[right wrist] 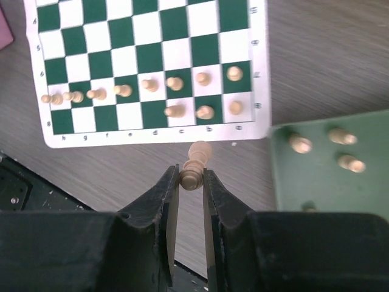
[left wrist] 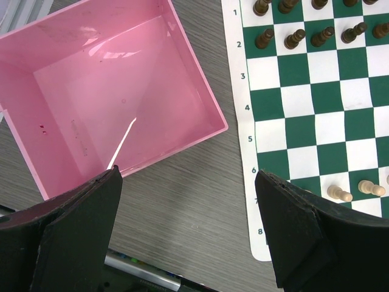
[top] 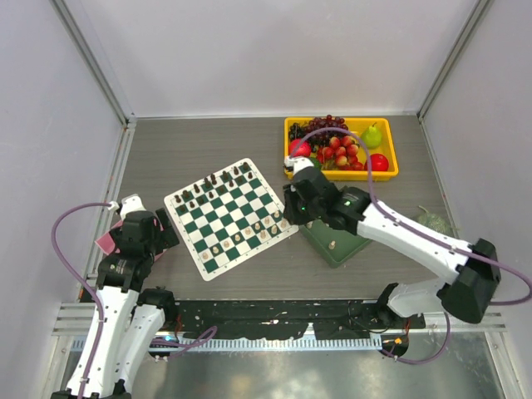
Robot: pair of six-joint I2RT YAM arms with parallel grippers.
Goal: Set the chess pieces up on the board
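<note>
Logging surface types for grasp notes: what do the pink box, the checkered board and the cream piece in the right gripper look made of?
Pink box: likely plastic, glossy; glare streaks on its floor. Board: thin printed mat, matte, perhaps vinyl; lies flat, edge barely raised. Cream piece: smooth, plastic or wood; too blurred to tell.

Digits 1–6 and 8 plus letters a–h on the white border of the board (left wrist: 237, 91)

The top camera looks down from high behind; both wrist cameras look closely down, sharing the flat green-and-white checkered mat (top: 221, 218).
</note>
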